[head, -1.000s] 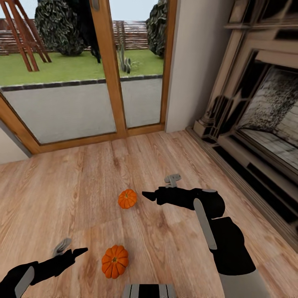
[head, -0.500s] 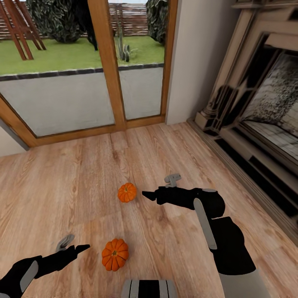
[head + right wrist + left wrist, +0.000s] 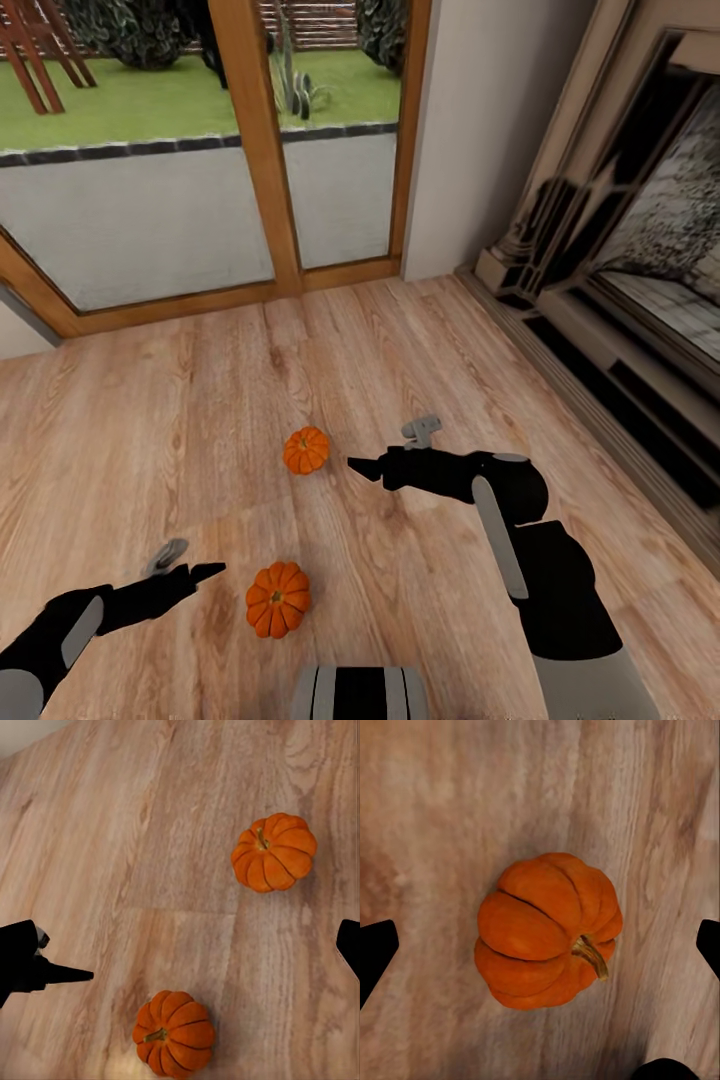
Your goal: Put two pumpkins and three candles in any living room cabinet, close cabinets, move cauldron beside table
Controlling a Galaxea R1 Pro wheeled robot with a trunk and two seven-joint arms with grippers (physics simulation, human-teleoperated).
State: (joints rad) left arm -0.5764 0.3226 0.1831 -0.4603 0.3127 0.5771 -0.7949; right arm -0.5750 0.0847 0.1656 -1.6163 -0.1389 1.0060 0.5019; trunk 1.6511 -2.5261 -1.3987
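two small orange ribbed pumpkins sit on the pale wooden plank floor (image 3: 150, 420), well apart from each other. the nearer pumpkin (image 3: 278, 599) is low in the head frame, just left of centre, its short brown stem lying toward one side in my left wrist picture (image 3: 547, 941). the farther pumpkin (image 3: 306, 450) sits near the middle of the head frame; my right wrist camera shows it too (image 3: 274, 852), with the nearer one below it (image 3: 174, 1033).

i have two claws. my left claw (image 3: 208, 572) is at the lower left of the head frame, just beside the nearer pumpkin and not touching it; its fingers are spread wide at the edges of the wrist picture, the pumpkin between them on the floor. my right claw (image 3: 362, 466) is right of centre, near the farther pumpkin, also spread and holding nothing.

a wood-framed glass door (image 3: 250, 150) fills the upper left, with grass outside. a pale stone fireplace (image 3: 620, 260) runs along the right edge.
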